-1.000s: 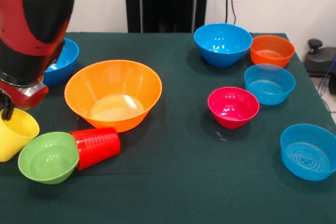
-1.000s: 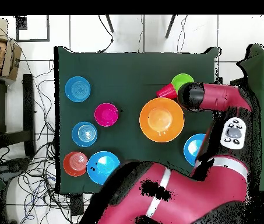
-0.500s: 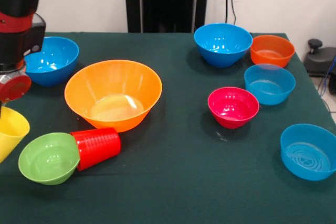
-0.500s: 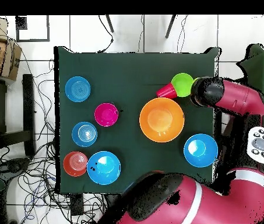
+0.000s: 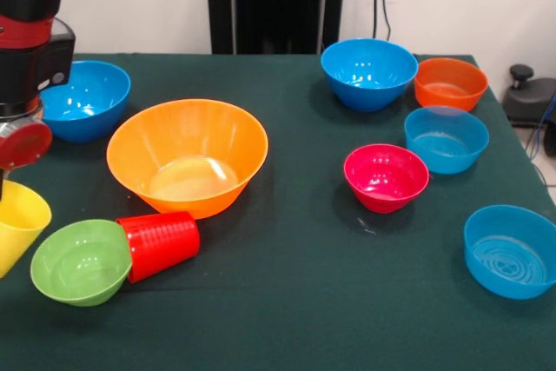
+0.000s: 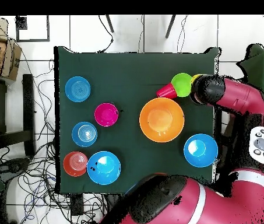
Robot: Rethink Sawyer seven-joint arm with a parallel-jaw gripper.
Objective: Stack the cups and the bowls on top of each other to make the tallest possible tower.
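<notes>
The yellow cup (image 5: 17, 223) hangs tilted at the table's left edge, with my gripper (image 5: 3, 187) shut on its rim; only a sliver of a finger shows. From overhead the wrist hides the gripper, and only an edge of the yellow cup (image 6: 195, 77) peeks out. The red ribbed cup (image 5: 161, 242) lies on its side against the tilted light green bowl (image 5: 80, 261). Behind them stands the big yellow-orange bowl (image 5: 187, 155), with nothing in it. A deep blue bowl (image 5: 85, 100) sits at the far left.
On the right half stand a deep blue bowl (image 5: 368, 73), an orange bowl (image 5: 450, 82), a pale blue bowl (image 5: 446, 138), a pink-red bowl (image 5: 386, 176) and another pale blue bowl (image 5: 511, 251), the first two touching, the rest apart. The arm's bulk (image 5: 26, 32) is clear of the left blue bowl.
Over the last second the arm swung outward to the table's left edge, carrying the yellow cup with it and uncovering the left blue bowl. Since half a second ago almost nothing has moved.
</notes>
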